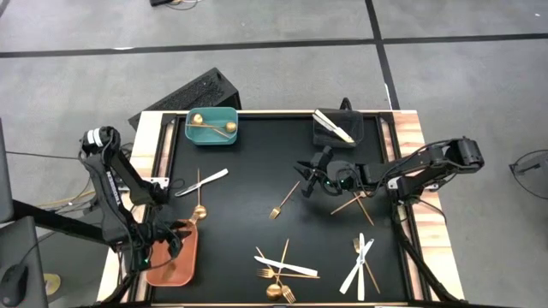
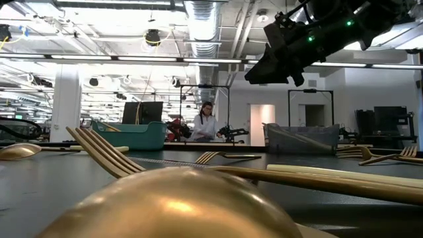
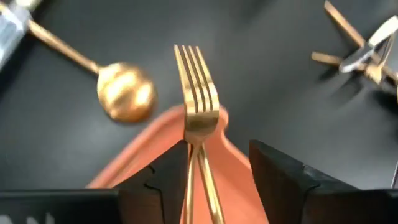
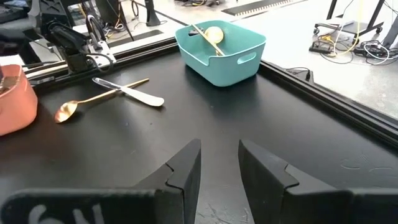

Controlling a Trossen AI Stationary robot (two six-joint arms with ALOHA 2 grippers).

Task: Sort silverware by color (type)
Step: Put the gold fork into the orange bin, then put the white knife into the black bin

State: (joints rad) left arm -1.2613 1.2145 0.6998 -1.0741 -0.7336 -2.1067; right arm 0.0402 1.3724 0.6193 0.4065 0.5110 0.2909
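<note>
Gold forks and spoons and white knives lie scattered on the black mat [image 1: 257,162]: a fork [image 1: 282,205], a knife [image 1: 205,180] crossing a spoon [image 1: 199,208], a pile [image 1: 278,269] and knives [image 1: 360,265] near the front edge. My left gripper [image 1: 175,235] [image 3: 217,180] is open over the salmon bin [image 3: 149,162]. A gold fork [image 3: 198,99] runs between its fingers, with its tines past the bin's rim. My right gripper [image 1: 306,178] [image 4: 219,168] hovers open above the mat's middle, holding nothing. My left gripper has the gold fork's handle [image 3: 194,168] running close beside one finger [image 3: 165,183], with a wide gap to the other finger. I cannot tell whether the finger touches the handle.
The teal bin [image 1: 212,127] [image 4: 221,43] at the far left holds gold spoons. The dark bin [image 1: 336,127] at the far right holds white knives. A gold spoon [image 3: 124,93] lies just beyond the salmon bin. Crossed forks [image 1: 355,204] lie under the right arm. A person sits in the room behind.
</note>
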